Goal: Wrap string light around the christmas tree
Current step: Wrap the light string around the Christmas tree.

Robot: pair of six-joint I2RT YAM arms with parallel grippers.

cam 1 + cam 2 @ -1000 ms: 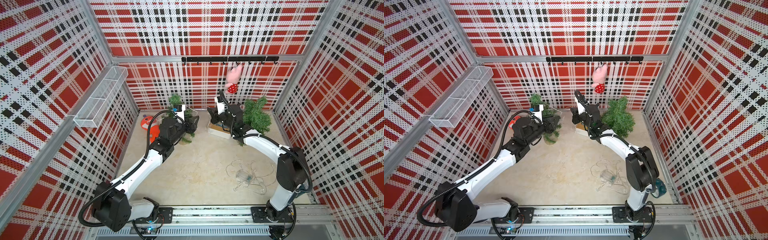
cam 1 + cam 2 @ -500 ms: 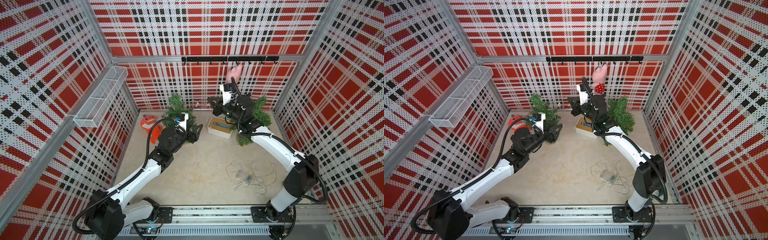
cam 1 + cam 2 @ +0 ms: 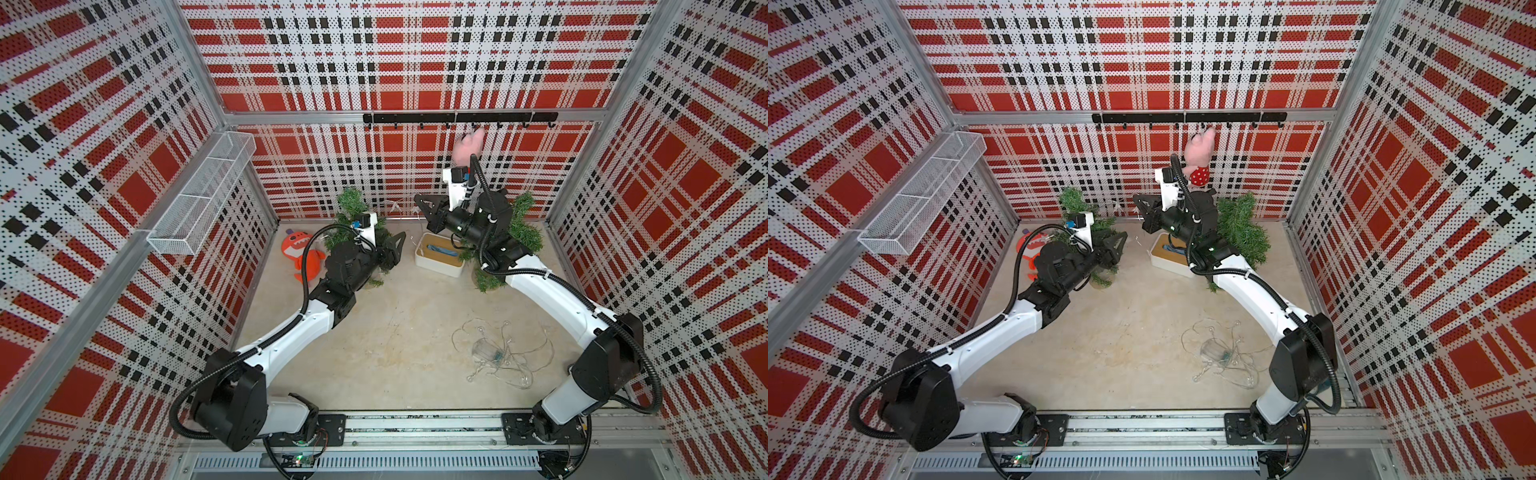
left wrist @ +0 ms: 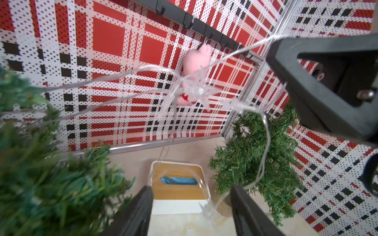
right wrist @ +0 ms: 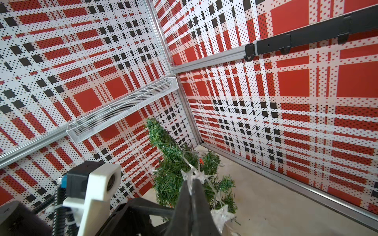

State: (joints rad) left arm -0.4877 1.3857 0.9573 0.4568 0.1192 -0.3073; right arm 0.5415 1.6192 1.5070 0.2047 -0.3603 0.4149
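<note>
Monitoring remotely, I noted the right gripper (image 5: 192, 183) clamped on a strand of the string light (image 4: 196, 90), raised just beside the christmas tree (image 3: 349, 203). The strand led into that tree's branches. The left gripper (image 3: 397, 251) stood beside the tree with its jaws apart. A loose tangle lay on the surface (image 3: 395, 332), well apart from the tree.

A string light (image 4: 199, 90) with star-shaped bulbs is seen stretched from the tip of the right gripper (image 4: 275, 48) toward a blurred tree (image 4: 41, 173). A loop of it is hung between the parted jaws of the left gripper (image 4: 191, 191). Beyond, a white box (image 4: 176, 206) and a second tree (image 4: 255, 155) are set on the bench, and a pink plush toy (image 4: 197, 59) is hung from a hook rail (image 4: 198, 23).
</note>
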